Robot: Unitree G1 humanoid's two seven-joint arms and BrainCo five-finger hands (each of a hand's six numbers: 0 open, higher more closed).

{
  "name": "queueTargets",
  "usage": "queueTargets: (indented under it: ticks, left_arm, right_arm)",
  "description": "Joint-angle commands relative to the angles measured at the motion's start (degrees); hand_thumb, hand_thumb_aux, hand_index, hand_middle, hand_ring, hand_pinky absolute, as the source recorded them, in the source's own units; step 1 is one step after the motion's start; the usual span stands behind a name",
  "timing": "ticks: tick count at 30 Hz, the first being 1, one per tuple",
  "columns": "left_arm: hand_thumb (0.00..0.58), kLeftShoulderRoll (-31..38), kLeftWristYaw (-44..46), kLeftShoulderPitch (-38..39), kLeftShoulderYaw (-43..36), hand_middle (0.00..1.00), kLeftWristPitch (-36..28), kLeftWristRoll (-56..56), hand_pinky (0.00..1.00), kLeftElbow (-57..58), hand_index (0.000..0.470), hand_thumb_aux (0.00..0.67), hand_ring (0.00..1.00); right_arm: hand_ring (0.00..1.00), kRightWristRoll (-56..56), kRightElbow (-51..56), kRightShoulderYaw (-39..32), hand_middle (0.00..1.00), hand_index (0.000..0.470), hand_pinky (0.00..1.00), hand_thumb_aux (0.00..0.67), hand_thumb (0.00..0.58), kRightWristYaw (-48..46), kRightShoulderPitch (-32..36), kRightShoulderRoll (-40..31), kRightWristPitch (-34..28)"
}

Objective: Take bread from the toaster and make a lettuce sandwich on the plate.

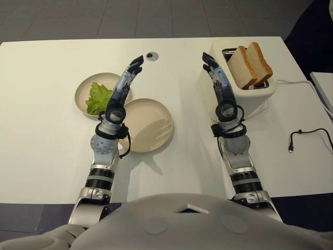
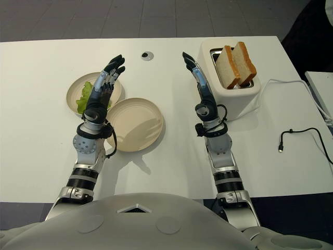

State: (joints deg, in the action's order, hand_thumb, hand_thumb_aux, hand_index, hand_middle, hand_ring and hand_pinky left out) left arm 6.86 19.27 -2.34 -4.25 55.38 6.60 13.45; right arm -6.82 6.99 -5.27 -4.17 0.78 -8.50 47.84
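Two slices of bread [image 1: 250, 65] stand up out of the slots of a white toaster [image 1: 260, 96] at the back right of the table. A green lettuce leaf [image 1: 97, 98] lies in a small beige bowl [image 1: 83, 88] on the left. An empty beige plate [image 1: 151, 125] sits just right of the bowl. My left hand [image 1: 125, 83] hovers with fingers straight and open over the bowl's right edge, holding nothing. My right hand [image 1: 217, 83] is raised with fingers straight and open just left of the toaster, apart from the bread.
A round dark hole [image 1: 152, 55] is set in the white table [image 1: 41, 130] at the back centre. The toaster's white cord [image 1: 304, 86] runs right. A loose black cable [image 1: 307, 136] lies near the right edge, beside a second white surface [image 1: 325, 83].
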Motion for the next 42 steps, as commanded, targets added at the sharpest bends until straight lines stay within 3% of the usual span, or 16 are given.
queueTargets:
  ticks: [1,6,10,15,19,25,26,27,28,29,32,34,37,38,39,42]
  left_arm:
    - [0.0,-0.32,0.18,-0.84,-0.62,0.0,-0.62,0.17,0.0,1.09,0.0,0.0,0.0]
    - [0.0,-0.19,0.02,-1.71,-0.25,0.0,-0.52,0.11,0.0,1.91,0.0,0.0,0.0]
    - [0.0,0.2,-0.39,-2.33,0.39,0.0,0.07,-0.99,0.0,2.85,0.0,0.0,0.0]
    - [0.0,0.03,-0.87,-3.33,0.58,0.0,0.7,-2.08,0.0,4.28,0.0,0.0,0.0]
    - [0.0,-0.06,-1.44,-3.38,0.66,0.0,1.47,-2.71,0.0,5.65,0.0,0.0,0.0]
    - [0.0,0.07,-1.81,-4.35,0.77,0.0,1.95,-2.95,0.0,8.15,0.0,0.0,0.0]
    - [0.0,0.06,-1.87,-4.44,0.79,0.0,1.99,-2.99,0.0,8.4,0.0,0.0,0.0]
    - [0.0,0.01,-1.93,-4.55,0.76,0.0,2.01,-3.05,0.0,8.61,0.0,0.0,0.0]
    - [0.0,-0.03,-1.98,-4.66,0.75,0.0,2.1,-3.12,0.0,8.88,0.0,0.0,0.0]
    - [0.0,-0.06,-2.04,-4.78,0.74,0.0,2.19,-3.2,0.0,9.18,0.0,0.0,0.0]
    - [0.0,-0.04,-2.32,-4.96,0.79,0.0,2.52,-3.45,0.0,9.9,0.0,0.0,0.0]
    - [0.0,0.04,-2.49,-5.0,0.87,0.0,2.72,-3.48,0.0,10.12,0.0,0.0,0.0]
    - [0.0,0.16,-2.71,-5.21,0.97,0.0,2.94,-3.47,0.0,10.42,0.0,0.0,0.0]
    - [0.0,0.21,-2.84,-5.33,1.11,0.0,2.97,-3.53,0.0,10.52,0.0,0.0,0.0]
    - [0.0,0.34,-3.26,-5.54,1.47,0.0,2.92,-4.14,0.0,10.81,0.0,0.0,0.0]
    - [0.0,4.18,-10.53,-8.96,5.44,0.0,-2.96,-13.31,0.0,16.02,0.0,0.0,0.0]
  right_arm:
    - [0.0,-0.4,-0.36,-0.12,0.0,0.0,0.0,0.0,0.0,-0.9,0.4,-0.73,-0.01]
    - [0.0,1.08,-3.32,1.37,0.0,0.0,0.0,0.0,0.0,-0.34,-0.2,-0.88,0.38]
    - [0.0,2.45,-10.74,13.64,0.0,0.0,0.0,0.0,0.0,2.68,1.98,-6.53,-2.62]
    - [0.0,-11.55,-6.41,25.64,0.0,0.0,0.0,0.0,0.0,9.91,4.82,-15.0,-14.68]
    - [0.0,-20.4,5.04,23.75,0.0,0.0,0.0,0.0,0.0,11.87,7.16,-20.42,-25.82]
    - [0.0,-23.53,10.81,16.96,0.0,0.0,0.0,0.0,0.0,11.15,9.15,-22.55,-29.88]
    - [0.0,-23.47,10.66,16.14,0.0,0.085,0.0,0.121,0.19,11.01,9.26,-22.69,-29.96]
    - [0.0,-23.36,10.52,15.55,0.0,0.243,0.0,0.347,0.445,11.04,9.28,-22.86,-29.96]
    - [0.0,-23.2,10.37,15.1,0.0,0.334,0.0,0.476,0.531,11.19,9.27,-23.08,-29.98]
    - [0.0,-22.99,10.25,14.85,0.0,0.47,0.0,0.67,0.58,11.35,9.25,-23.3,-29.93]
    - [0.0,-21.95,9.44,14.98,0.0,0.47,0.0,0.67,0.58,12.17,9.09,-23.81,-29.12]
    - [0.11,-20.81,8.2,15.52,0.11,0.47,0.11,0.67,0.58,12.76,8.83,-24.05,-28.28]
    - [0.55,-19.28,6.67,16.81,0.55,0.47,0.55,0.67,0.58,14.69,8.83,-24.11,-26.14]
    - [0.8,-18.76,5.56,17.58,0.8,0.47,0.8,0.67,0.58,15.93,8.98,-23.95,-25.27]
    - [0.95,-18.24,4.51,18.32,0.95,0.47,0.95,0.67,0.58,17.0,9.06,-23.82,-24.28]
    - [1.0,-15.42,1.51,21.45,1.0,0.47,1.0,0.67,0.58,19.92,8.81,-23.39,-20.4]
